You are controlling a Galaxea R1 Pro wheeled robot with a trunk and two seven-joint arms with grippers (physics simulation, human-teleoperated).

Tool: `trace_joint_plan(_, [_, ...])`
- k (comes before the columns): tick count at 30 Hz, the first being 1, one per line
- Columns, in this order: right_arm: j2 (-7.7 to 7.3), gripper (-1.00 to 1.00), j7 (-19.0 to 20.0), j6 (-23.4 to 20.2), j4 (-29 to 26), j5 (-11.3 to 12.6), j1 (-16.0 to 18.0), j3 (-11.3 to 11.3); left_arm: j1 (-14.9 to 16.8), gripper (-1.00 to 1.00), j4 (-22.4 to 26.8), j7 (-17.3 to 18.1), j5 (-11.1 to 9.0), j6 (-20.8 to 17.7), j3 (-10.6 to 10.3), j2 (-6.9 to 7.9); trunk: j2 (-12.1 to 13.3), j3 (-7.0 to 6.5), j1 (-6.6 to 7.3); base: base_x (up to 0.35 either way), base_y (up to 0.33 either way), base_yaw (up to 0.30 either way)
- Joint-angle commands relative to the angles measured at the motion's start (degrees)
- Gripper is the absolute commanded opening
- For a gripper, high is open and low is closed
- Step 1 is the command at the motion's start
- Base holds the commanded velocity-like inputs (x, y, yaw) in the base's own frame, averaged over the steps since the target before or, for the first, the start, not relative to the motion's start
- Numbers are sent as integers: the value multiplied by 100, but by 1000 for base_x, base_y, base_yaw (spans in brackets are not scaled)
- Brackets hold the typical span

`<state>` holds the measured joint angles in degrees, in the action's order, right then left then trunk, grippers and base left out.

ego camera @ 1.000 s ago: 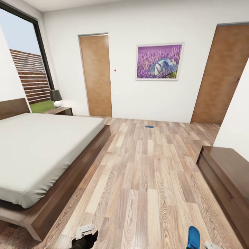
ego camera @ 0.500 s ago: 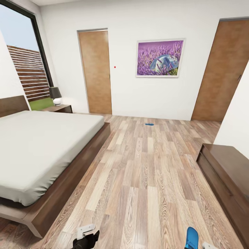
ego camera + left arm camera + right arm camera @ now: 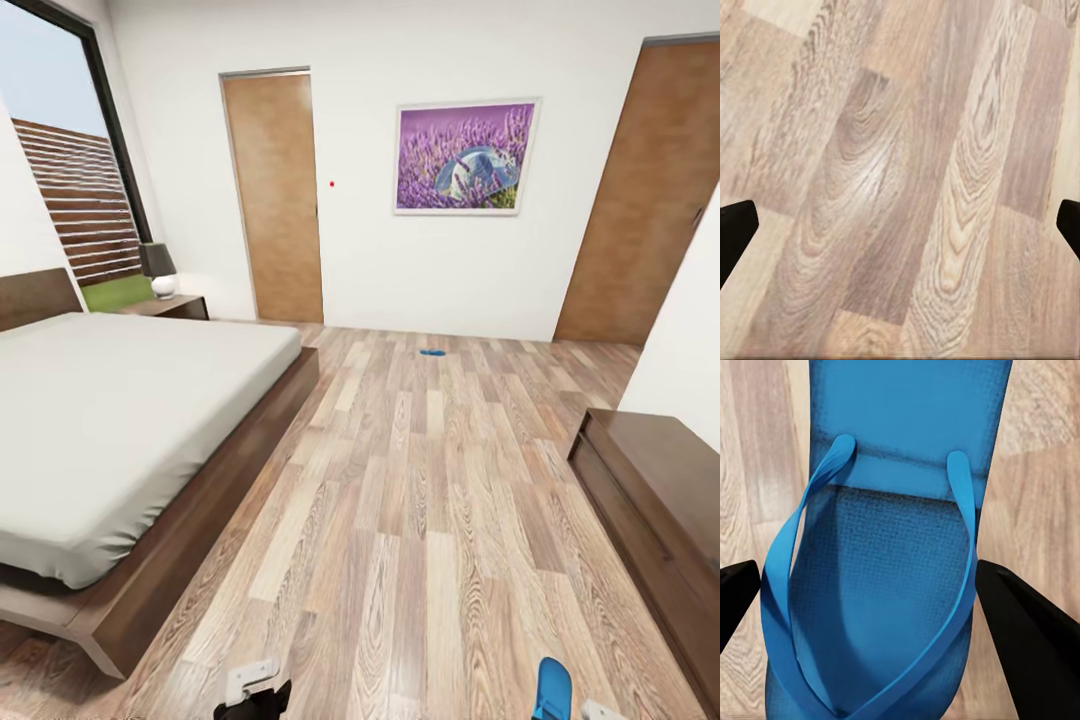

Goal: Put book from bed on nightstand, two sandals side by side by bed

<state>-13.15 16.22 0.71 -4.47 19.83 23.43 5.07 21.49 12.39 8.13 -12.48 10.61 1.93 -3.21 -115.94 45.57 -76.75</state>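
Right gripper (image 3: pixel 870 607) clamps one sandal (image 3: pixel 881 570); left gripper (image 3: pixel 900 232) spread wide over floor (image 3: pixel 900 150). Second sandal (image 3: pixel 432 352) far, by wall.

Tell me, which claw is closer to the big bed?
Left. The left claw is low near the bed corner; the right claw, gripping a blue sandal, is farther across the floor.

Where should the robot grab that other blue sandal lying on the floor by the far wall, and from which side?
The far sandal lies flat on the wood floor, too small here to show strap or heel direction. Probably best to come from above and pinch across its narrow width, as a flat slim sole offers little else. The left gripper looks open and free; the right gripper straddles the near sandal.
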Motion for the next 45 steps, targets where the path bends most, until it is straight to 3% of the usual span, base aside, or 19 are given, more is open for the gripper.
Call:
trace_joint_plan(1, [1, -100, 31, 8, 7, -4, 4, 48, 4, 100, -13, 40, -45, 10, 19, -2, -2, 14, 1, 0, 0, 0])
trace_joint_plan(30, [-4, -100, 39, 8, 2, -6, 4, 47, 4, 100, -34, 40, -35, 13, 26, -4, -2, 275, 1, 0, 0, -43])
trace_joint_plan(45, [-4, -100, 39, 8, -1, -6, 4, 47, 4, 100, -37, 40, -34, 20, 18, -4, -2, 332, 1, 0, 0, -30])
